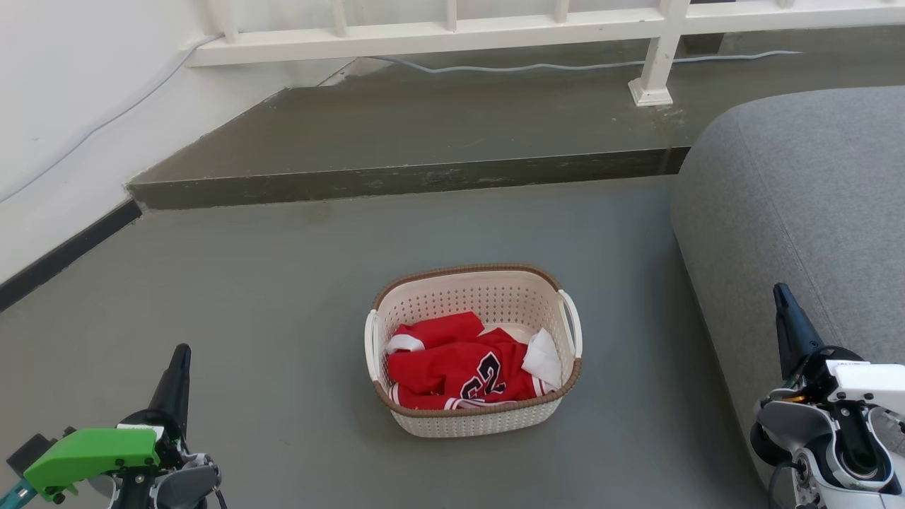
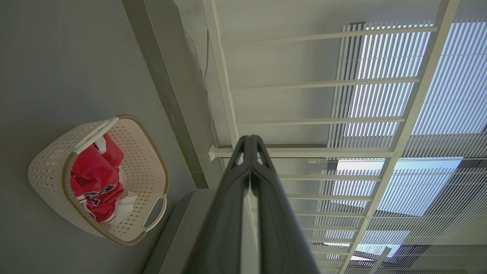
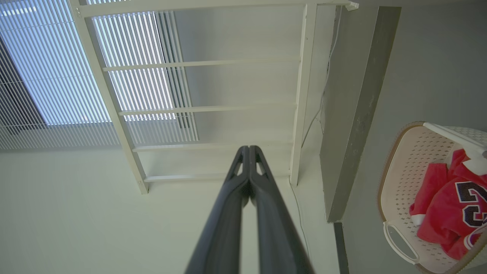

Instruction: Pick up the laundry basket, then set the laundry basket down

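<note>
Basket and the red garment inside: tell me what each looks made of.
Basket: likely moulded plastic, cream, matte, given its regular punched holes; its brown rim band looks woven but is probably plastic too. Garment: soft fabric, crumpled into folds.

grey sofa [image 1: 799, 212] right | white railing [image 1: 452, 32] on raised step [image 1: 424, 134] (cable [image 1: 537, 68] along it) | crumpled red jersey [image 1: 459, 367]

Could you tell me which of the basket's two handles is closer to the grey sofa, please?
The right handle of the basket, toward the sofa; the left handle faces away from it.
</note>
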Robot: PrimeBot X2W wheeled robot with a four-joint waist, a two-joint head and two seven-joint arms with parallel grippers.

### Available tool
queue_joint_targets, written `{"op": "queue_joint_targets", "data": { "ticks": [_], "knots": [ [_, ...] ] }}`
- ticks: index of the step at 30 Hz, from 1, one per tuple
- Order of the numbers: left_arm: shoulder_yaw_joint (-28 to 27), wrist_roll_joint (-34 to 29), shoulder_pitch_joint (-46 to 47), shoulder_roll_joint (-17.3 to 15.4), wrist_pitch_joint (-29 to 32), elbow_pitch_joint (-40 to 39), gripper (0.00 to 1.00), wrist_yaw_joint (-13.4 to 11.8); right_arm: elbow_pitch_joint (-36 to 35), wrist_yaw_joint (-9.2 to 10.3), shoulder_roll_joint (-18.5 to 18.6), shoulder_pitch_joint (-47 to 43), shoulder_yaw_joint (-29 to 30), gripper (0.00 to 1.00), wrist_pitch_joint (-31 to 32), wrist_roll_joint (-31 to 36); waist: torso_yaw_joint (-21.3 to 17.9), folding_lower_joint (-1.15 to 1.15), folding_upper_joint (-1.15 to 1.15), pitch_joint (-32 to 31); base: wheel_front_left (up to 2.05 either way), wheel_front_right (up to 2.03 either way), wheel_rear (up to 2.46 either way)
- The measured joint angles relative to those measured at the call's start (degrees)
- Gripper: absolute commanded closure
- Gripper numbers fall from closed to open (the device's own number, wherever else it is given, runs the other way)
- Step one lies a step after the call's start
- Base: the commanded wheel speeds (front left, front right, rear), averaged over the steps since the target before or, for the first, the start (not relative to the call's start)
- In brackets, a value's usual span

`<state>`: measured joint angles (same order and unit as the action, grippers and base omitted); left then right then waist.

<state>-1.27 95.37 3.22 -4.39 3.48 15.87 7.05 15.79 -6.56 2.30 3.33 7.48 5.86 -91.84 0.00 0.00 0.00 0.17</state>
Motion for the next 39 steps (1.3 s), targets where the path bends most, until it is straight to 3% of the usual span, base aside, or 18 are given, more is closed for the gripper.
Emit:
{"op": "queue_joint_targets", "data": {
  "ticks": [39],
  "knots": [
    [-0.18,0.0,0.0,0.07,0.09,-0.07,1.0,0.0,0.0,0.0,0.0,0.0,0.01,1.0,0.0,0.0,0.0,0.0,0.0,0.0,0.0,0.0,0.0]
  ]
}}
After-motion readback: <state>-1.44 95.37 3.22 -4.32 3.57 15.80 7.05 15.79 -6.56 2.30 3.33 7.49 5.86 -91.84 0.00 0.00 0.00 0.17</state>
